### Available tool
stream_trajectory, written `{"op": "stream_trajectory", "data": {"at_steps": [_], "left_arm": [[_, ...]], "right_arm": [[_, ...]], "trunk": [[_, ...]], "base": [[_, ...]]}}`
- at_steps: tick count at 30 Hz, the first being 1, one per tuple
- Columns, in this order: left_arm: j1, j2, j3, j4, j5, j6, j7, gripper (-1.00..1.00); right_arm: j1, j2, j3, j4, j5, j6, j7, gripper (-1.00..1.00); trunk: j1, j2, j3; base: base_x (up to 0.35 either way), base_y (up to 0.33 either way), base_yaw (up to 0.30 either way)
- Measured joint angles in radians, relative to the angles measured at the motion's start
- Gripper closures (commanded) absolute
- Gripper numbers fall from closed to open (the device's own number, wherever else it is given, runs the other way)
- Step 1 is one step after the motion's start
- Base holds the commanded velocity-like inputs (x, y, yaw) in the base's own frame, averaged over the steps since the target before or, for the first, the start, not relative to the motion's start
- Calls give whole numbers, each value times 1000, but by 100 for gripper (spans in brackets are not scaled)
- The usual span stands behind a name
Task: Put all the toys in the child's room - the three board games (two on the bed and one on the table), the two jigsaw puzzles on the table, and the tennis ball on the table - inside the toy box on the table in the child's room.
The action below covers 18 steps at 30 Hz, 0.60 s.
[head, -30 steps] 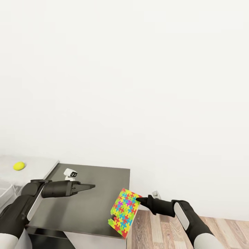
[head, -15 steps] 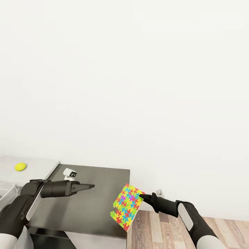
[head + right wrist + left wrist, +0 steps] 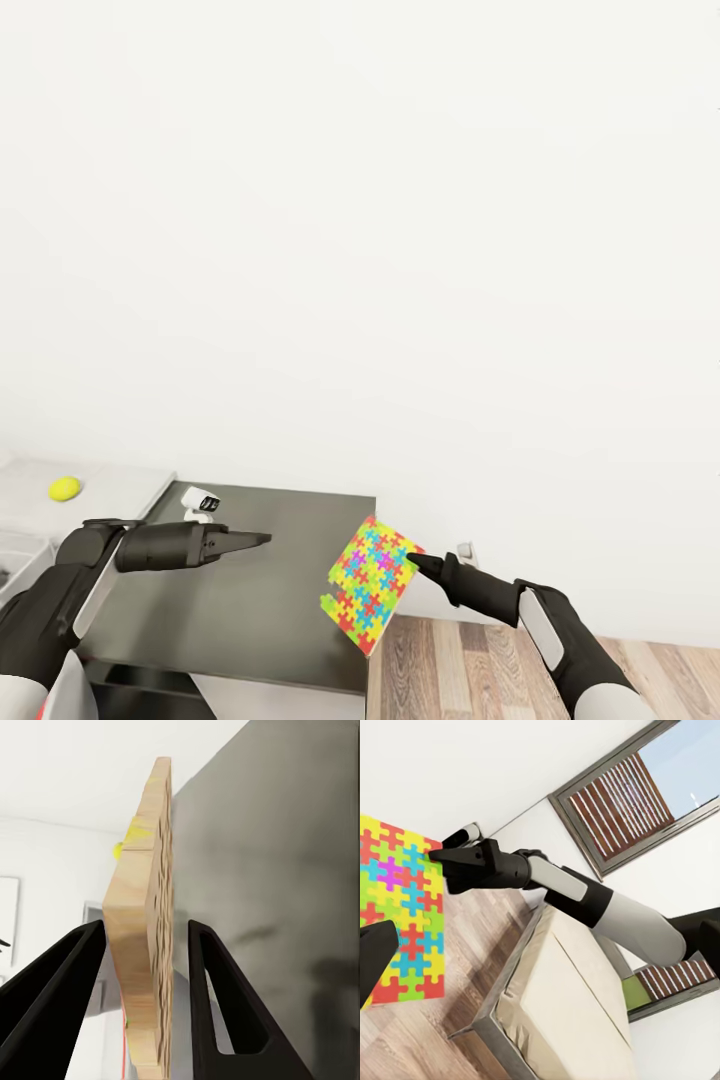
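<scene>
We face a plain white wall (image 3: 400, 250) that takes up most of the head view, with wood-plank floor (image 3: 470, 670) showing at the near right. Below it lies the worktop (image 3: 260, 600): a smooth, matte dark grey slab in the middle, joined at the far left to a pale grey section on which the tennis ball (image 3: 64, 488), small, round and yellow-green, rests. In the left wrist view we also see the bed (image 3: 562, 1012), a plain beige mattress in a grey frame, and a dark-framed window with slatted blinds (image 3: 622, 795). A small white gadget (image 3: 200, 502) stands near the far left corner of the dark slab. The jigsaw puzzle (image 3: 372, 585), a thin square board of interlocking yellow, red, blue, green and pink pieces with a bare wooden edge, is lifted clear of the worktop, tilted, over the slab's right edge. Our right pincer (image 3: 418, 562) pinches it by its far right corner; in the right wrist view the two black fingers (image 3: 217, 997) bracket the board's edge. Our left pincer (image 3: 262, 539) hangs over the dark slab, well left of the puzzle, its fingers spread wide open.
</scene>
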State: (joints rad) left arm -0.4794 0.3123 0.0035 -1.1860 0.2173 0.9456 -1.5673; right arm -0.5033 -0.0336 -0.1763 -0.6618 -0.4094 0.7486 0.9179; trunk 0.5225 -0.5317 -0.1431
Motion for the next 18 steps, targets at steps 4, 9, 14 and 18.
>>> {"op": "stream_trajectory", "data": {"at_steps": [4, 9, 14, 18], "left_arm": [[0, 0, 1, 1, -1, 5, 0, -100], [-1, 0, 1, 3, -3, 26, 0, -100], [-1, 3, 2, 4, -4, 33, 0, -100], [-1, 11, 2, 5, -4, 34, 0, -100]], "right_arm": [[1, -11, 0, 0, 0, -1, 9, 100], [1, -17, 0, 0, -1, -2, 14, 100], [1, -18, 0, 0, -1, -2, 15, 100], [1, -19, 0, 0, -1, -3, 14, 100]], "trunk": [[-15, 28, 19], [-35, 63, 43], [-54, 98, 67], [-69, 127, 87]], "base": [[0, 0, 0], [0, 0, 0], [0, 0, 0], [0, 0, 0]]}}
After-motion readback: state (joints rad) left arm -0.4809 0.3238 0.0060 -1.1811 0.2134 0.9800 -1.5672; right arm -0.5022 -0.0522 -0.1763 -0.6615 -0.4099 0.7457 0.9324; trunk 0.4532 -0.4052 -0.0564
